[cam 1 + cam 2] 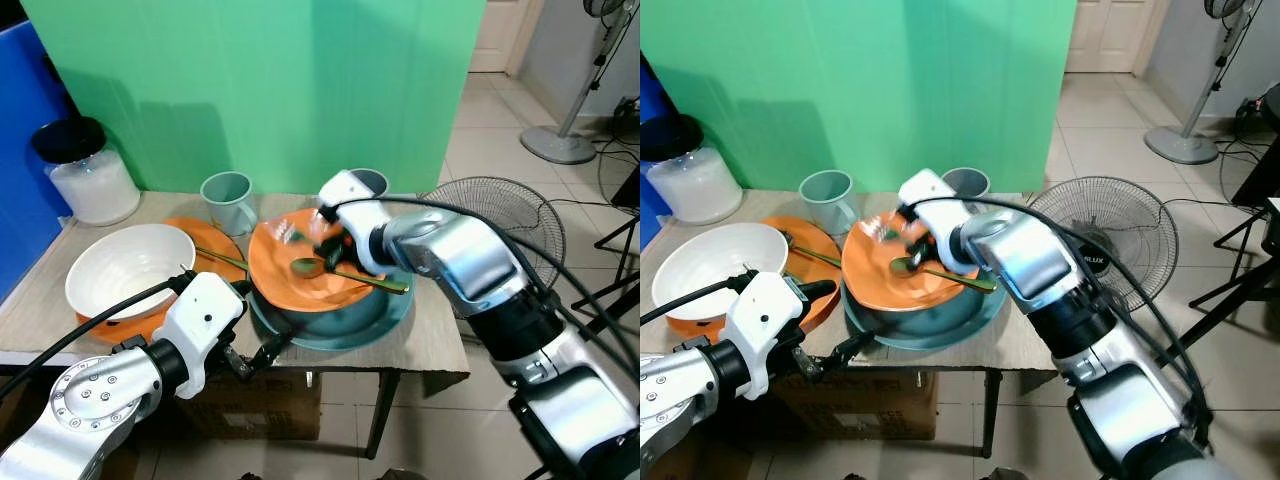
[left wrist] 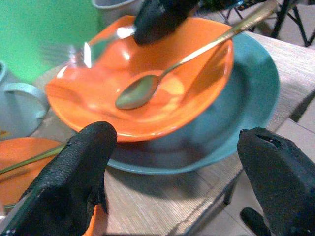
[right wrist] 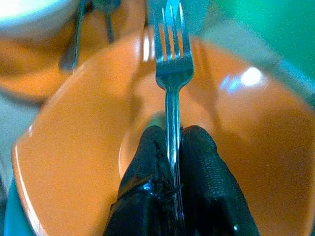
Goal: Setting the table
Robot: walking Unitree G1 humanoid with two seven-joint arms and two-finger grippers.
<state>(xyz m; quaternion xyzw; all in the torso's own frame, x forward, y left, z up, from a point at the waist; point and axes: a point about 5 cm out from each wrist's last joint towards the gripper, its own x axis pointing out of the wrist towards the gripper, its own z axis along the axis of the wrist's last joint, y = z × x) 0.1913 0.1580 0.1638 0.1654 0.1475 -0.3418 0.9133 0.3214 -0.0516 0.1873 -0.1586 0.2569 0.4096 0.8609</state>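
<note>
At the centre of the frame, the right gripper (image 3: 170,162) pinches a silver fork (image 3: 170,73) by its handle above the orange bowl (image 1: 305,262), which sits on a teal plate (image 1: 385,318) and holds a spoon (image 1: 340,270). The left gripper (image 2: 172,182) hovers at the table (image 1: 440,345) edge, lower left, fingers spread wide. A white bowl (image 1: 130,268) sits at the left.

We find open tabletop (image 1: 430,335) only along the front right edge; the teal plate (image 1: 385,315) and tilted orange bowl (image 1: 290,270) fill the centre, two mugs (image 1: 228,200) block the rear, the white bowl (image 1: 130,268) crowds the left
</note>
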